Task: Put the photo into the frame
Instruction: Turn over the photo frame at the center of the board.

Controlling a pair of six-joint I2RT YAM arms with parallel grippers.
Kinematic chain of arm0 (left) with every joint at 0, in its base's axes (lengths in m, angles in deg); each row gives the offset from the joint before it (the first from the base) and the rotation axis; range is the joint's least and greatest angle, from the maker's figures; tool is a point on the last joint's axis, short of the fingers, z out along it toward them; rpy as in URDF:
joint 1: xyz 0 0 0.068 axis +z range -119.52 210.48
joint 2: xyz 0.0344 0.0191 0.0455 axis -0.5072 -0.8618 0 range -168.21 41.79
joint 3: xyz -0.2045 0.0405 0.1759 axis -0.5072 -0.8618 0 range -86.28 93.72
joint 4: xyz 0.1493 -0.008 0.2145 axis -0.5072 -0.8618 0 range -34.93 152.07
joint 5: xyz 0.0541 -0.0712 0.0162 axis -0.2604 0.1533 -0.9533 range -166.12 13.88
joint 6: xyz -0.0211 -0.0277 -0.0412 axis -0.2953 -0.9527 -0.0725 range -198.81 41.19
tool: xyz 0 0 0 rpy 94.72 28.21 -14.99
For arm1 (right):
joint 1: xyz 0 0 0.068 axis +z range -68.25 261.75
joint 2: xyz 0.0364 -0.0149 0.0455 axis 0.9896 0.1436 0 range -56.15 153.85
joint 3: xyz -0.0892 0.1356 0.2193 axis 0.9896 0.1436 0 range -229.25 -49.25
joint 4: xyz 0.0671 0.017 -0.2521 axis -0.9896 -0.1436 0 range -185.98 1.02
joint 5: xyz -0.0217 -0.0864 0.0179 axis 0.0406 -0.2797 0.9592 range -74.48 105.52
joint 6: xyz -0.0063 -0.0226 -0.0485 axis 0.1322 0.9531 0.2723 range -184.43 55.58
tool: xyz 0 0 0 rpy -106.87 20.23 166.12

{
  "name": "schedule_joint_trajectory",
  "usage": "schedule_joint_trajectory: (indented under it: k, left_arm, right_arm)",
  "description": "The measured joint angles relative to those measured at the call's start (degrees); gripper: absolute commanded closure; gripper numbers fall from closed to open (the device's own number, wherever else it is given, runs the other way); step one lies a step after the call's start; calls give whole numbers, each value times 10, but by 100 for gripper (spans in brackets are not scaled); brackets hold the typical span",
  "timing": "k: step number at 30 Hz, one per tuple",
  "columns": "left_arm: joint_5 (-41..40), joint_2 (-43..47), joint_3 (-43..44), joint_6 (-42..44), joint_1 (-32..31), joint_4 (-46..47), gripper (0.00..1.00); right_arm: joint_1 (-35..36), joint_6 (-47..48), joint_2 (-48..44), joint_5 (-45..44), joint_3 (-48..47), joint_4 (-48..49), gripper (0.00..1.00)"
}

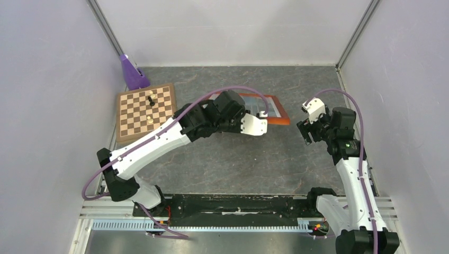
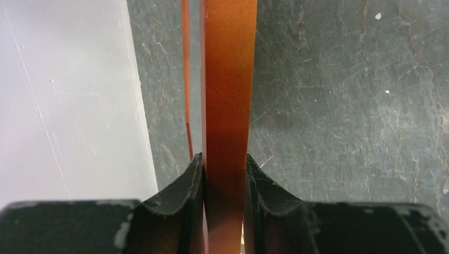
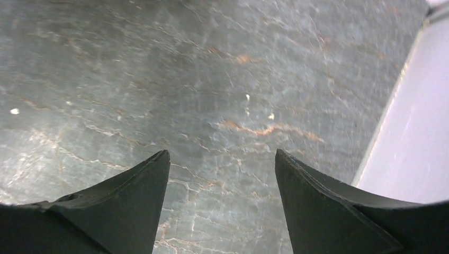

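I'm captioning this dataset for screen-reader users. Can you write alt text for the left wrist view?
The left hand is shut on an orange-brown rail of the frame, its dark fingers pressing both sides. Behind lie the grey tabletop and a pale wall.

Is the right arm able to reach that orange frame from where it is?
Probably yes: the right gripper is open beside the frame, near its right end, with only bare table between them.

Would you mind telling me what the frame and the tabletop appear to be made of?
The frame looks like orange-brown wood, smooth and satin: even colour, soft sheen, no clear grain, so possibly stained or coated. The tabletop looks like dark grey slate or slate-print laminate: matte, with pale veins and rusty streaks.
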Motion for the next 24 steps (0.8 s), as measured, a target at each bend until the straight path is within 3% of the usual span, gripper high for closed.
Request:
schedule_joint_trajectory:
  k: [10, 16, 24]
  left_arm:
    - [-144, 31, -228, -61, -65, 173, 98]
    - [-266, 31, -316, -84, -132, 250, 98]
    - [-416, 10, -421, -78, -220, 377, 98]
  right_arm:
    - [-59, -62, 51, -31, 5, 42, 24]
    - [-134, -137, 121, 35, 4, 54, 22]
    - [-136, -256, 206, 143, -10, 92, 19]
